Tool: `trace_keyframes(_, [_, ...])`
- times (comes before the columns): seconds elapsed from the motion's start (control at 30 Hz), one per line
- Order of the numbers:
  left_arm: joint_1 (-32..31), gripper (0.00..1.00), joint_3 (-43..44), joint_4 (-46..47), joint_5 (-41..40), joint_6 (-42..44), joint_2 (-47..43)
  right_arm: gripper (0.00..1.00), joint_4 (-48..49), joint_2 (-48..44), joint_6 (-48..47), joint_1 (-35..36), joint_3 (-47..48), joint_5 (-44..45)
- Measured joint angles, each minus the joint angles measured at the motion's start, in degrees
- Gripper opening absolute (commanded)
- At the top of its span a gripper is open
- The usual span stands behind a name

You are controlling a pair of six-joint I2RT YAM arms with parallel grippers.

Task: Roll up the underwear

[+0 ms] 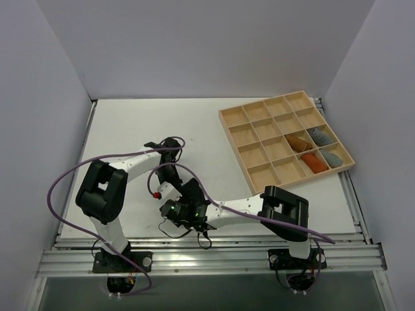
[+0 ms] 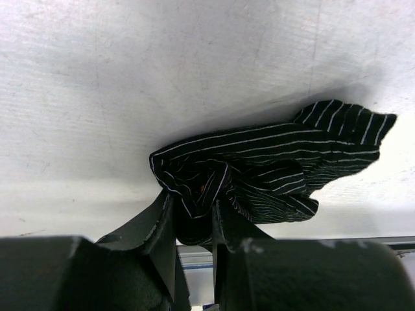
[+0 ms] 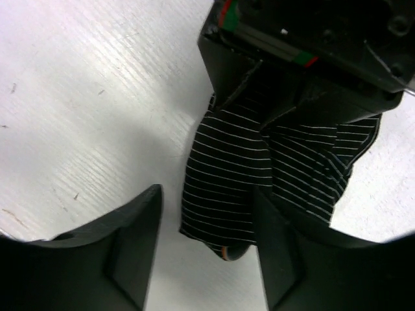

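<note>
White table [image 1: 130,129], plain pale walls [image 1: 194,45] on three sides — soft even light, metal rail [image 1: 214,256] in front

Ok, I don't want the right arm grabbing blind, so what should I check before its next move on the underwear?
1. Left gripper pinches the underwear: ok.
2. Right gripper open, straddling the fabric: ok.
3. Underwear rolled tight: not ok, it is bunched and loose.
4. Underwear resting on the table: cannot tell.

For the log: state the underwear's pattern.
The underwear is black with thin white stripes; clearest in left wrist view.
</note>
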Motion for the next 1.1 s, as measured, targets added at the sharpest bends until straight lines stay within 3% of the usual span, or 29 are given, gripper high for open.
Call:
trace_keyframes(0.07, [-0.07,0.07,0.0,-0.63,-0.22,-0.22,0.0,0.37,0.13,0.5,0.02,0.46,-0.04,1.55])
trace_keyframes(0.1, [-0.07,0.1,0.0,-0.94,-0.31,-0.39,0.0,0.27,0.37,0.59,0.09,0.5,-0.22,2.03])
trace_keyframes(0.3, [0.02,0.29,0.0,-1.42,-0.35,-1.11,-0.13,0.05,6.49,-1.31,3.43,-0.24,-4.94,1.16])
trace_keyframes(0.47, [0.66,0.46,0.52,-2.47,-0.24,-0.83,-0.11,0.03,12.63,-4.39,5.86,-3.43,-9.97,-6.08])
trace_keyframes(0.6, [3.02,0.54,1.73,-4.33,0.2,-0.09,-0.13,0.01,18.43,-6.12,7.8,-8.07,-13.49,-16.11])
trace_keyframes(0.83, [8.94,0.61,4.81,-6.88,0.11,2.4,-2.25,0.0,25.81,-6.16,10.8,-14.4,-16.81,-30.86])
trace_keyframes(1.1, [8.94,0.63,2.27,-3.96,0.7,3.65,-9.05,0.0,35.71,-3.43,16.24,-19.26,-19.54,-42.1])
